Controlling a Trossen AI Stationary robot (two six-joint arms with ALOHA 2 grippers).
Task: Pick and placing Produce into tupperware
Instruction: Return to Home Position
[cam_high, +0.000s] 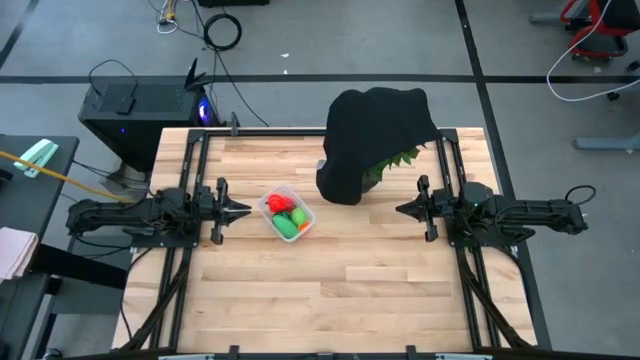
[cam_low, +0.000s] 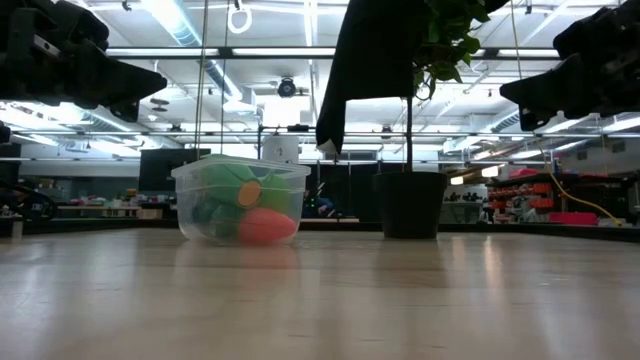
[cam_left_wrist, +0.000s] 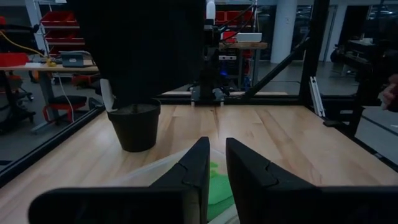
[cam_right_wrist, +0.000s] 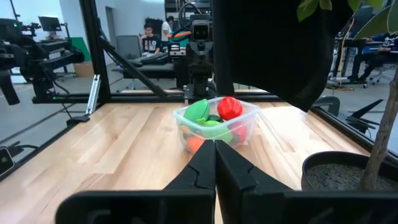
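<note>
The tupperware (cam_high: 287, 213) is a small clear box standing on its base left of the table's middle, also seen in the low view (cam_low: 240, 200) and the right wrist view (cam_right_wrist: 214, 124). Inside it lie the produce toys: a red one (cam_right_wrist: 229, 107), light green ones (cam_right_wrist: 198, 111) and an orange one (cam_low: 265, 226). My left gripper (cam_high: 243, 210) hangs in the air just left of the box, with a narrow gap between its fingers (cam_left_wrist: 217, 163) and nothing in it. My right gripper (cam_high: 402, 209) hangs shut and empty (cam_right_wrist: 215, 155), well to the right of the box.
A potted plant with spiky green leaves (cam_high: 395, 160) stands under a black cloth (cam_high: 375, 135) at the far middle of the table, its dark pot (cam_low: 410, 205) right of the box. Bare wooden table top (cam_high: 340, 290) lies toward the near edge. People sit in the room beyond (cam_right_wrist: 149, 34).
</note>
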